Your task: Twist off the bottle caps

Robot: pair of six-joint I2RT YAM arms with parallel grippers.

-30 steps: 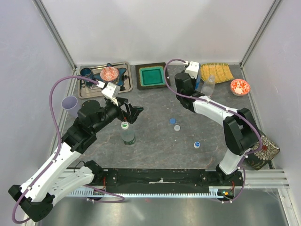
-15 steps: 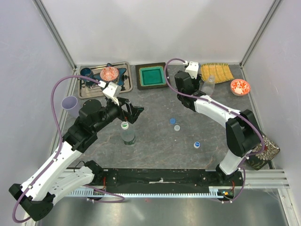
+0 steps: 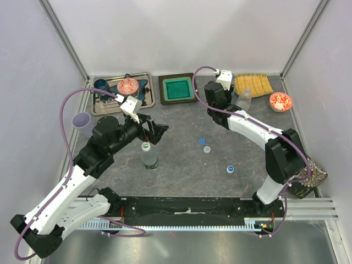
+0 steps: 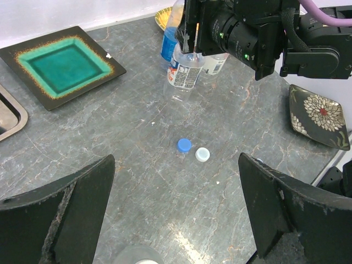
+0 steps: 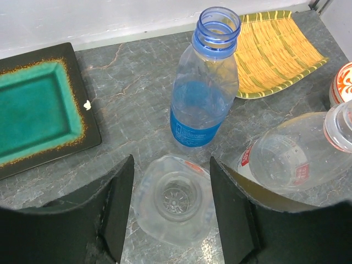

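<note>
My right gripper (image 5: pixel 171 159) hangs open straight above an uncapped clear bottle (image 5: pixel 175 198), one finger on each side of its top with a gap. Behind it stands the uncapped blue-tinted bottle (image 5: pixel 206 88), and a third uncapped bottle (image 5: pixel 297 159) is at the right. A blue cap (image 3: pixel 202 141), a grey-white cap (image 3: pixel 207 149) and a blue-and-white cap (image 3: pixel 230 169) lie loose on the table. My left gripper (image 3: pixel 154 131) is wide open just behind the fourth bottle (image 3: pixel 149 158), whose green-and-white cap (image 3: pixel 146 146) is on. In the left wrist view that gripper (image 4: pixel 176 157) holds nothing.
A steel tray (image 3: pixel 104 104) with a red bowl sits back left, next to a lilac cup (image 3: pixel 81 120). A teal square plate (image 3: pixel 177 88), a yellow mat (image 3: pixel 252 84) and a red-patterned bowl (image 3: pixel 281 101) line the back. A flowered dish (image 3: pixel 308 173) lies at the right edge.
My right wrist has shifted slightly over the group of bottles at the back. The left arm, the capped bottle and the loose caps have not moved.
</note>
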